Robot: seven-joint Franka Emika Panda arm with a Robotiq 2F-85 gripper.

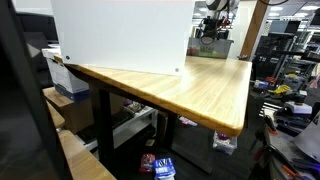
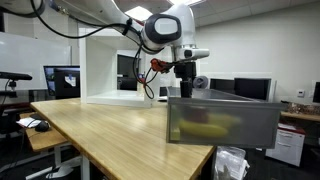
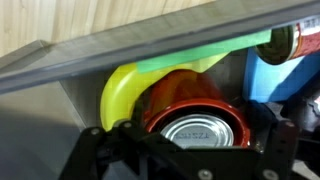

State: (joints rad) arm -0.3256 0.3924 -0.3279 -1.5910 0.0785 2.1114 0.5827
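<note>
In the wrist view a red can with a silver lid (image 3: 197,125) stands upright inside a grey bin (image 3: 120,55). My gripper (image 3: 195,142) is open, and its dark fingers (image 3: 128,138) flank the can on either side; I cannot tell whether they touch it. A yellow curved object (image 3: 125,90) and a green one (image 3: 200,58) lie behind the can, with a blue item (image 3: 275,75) to its right. In an exterior view the gripper (image 2: 185,85) reaches down into the translucent bin (image 2: 222,122) at the table corner.
A second can (image 3: 285,42) lies by the bin's far wall. A tall white box (image 2: 110,70) stands on the wooden table (image 2: 110,130), and it also shows on the table's near end (image 1: 120,35). Monitors and cluttered desks surround the table.
</note>
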